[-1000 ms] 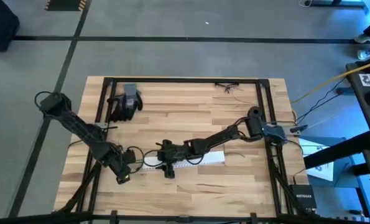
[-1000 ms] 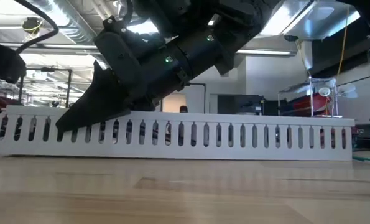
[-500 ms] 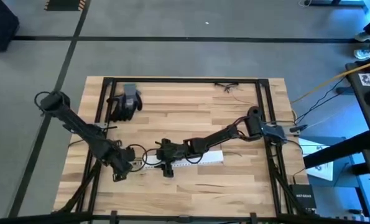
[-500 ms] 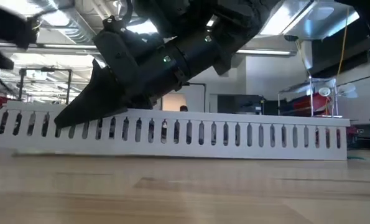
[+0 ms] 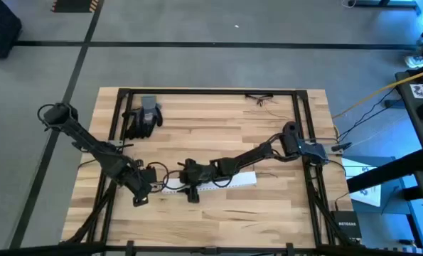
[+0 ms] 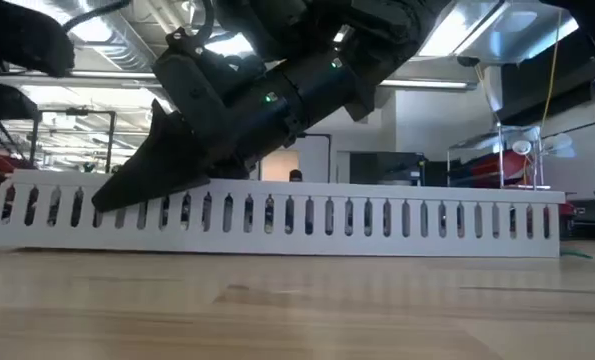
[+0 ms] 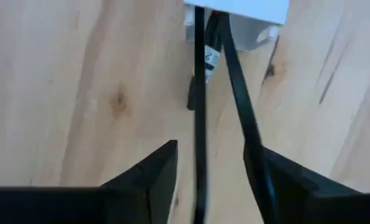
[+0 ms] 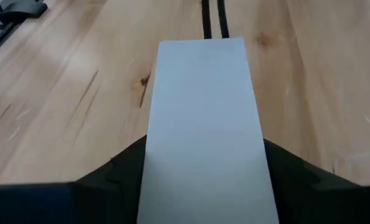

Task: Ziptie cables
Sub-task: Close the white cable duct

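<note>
over the slotted strip (image 5: pixel 218 183), right tool (image 5: pixel 191 193) clamped

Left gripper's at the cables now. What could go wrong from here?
1. The left gripper is open around two cables; one lies right by a finger, so closing may miss it.
2. The cables enter the end of the white slotted strip, gripped by the right gripper; a hard pull could slide them out or shift the strip.

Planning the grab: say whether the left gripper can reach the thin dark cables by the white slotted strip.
Probably yes: the thin dark cables lie unobstructed inside the open left gripper.
</note>
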`<state>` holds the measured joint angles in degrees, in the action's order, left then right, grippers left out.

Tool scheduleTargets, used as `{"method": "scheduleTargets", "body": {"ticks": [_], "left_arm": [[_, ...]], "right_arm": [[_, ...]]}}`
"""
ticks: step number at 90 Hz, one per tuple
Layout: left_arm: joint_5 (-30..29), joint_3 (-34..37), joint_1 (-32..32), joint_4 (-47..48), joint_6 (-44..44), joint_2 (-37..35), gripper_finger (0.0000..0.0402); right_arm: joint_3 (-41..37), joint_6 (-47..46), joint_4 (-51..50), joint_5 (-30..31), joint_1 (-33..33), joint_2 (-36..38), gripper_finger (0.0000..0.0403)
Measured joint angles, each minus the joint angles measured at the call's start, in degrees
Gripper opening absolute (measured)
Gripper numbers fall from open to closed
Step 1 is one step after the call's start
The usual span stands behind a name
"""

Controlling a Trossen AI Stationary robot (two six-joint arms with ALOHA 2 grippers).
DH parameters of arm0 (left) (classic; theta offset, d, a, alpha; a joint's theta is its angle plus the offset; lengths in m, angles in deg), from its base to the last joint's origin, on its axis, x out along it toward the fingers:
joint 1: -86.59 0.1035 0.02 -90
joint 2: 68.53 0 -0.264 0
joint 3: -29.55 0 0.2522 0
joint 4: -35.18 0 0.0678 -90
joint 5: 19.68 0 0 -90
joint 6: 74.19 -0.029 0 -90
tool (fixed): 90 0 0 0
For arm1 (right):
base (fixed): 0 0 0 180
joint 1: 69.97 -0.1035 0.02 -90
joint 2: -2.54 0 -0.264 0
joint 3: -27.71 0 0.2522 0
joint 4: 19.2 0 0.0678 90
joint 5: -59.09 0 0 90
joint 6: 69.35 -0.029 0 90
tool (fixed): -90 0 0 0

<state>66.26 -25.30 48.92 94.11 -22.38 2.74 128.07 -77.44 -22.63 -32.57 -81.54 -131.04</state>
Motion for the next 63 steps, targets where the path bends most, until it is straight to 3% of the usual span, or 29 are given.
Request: {"method": "scheduleTargets", "body": {"ticks": [14,21,30,53,63], "left_arm": [[11.93,-1.63,3.27,4.29,-3.39,-0.02,0.019],[14.4,-3.34,3.83,8.2,-3.24,-0.3,0.018],[14.15,-4.64,3.55,9.66,-4.95,-2.14,0.0169],[3.61,-4.91,1.62,8.29,-6.9,-9.92,0.0169],[1.95,-4.91,0.64,9.45,-6.79,-11.8,0.0169]], "right_arm": [[0.02,-1.49,0.05,-0.05,0.0,0.02,0.0227],[0.04,-2.09,0.37,-0.21,-0.04,0.02,0.0227],[0.13,-2.48,1.13,-0.56,-0.04,0.07,0.0227],[0.15,-2.11,2.79,-0.76,0.07,0.2,0.0227],[0.21,-1.98,3.09,-0.64,0.03,0.22,0.0227]]}}
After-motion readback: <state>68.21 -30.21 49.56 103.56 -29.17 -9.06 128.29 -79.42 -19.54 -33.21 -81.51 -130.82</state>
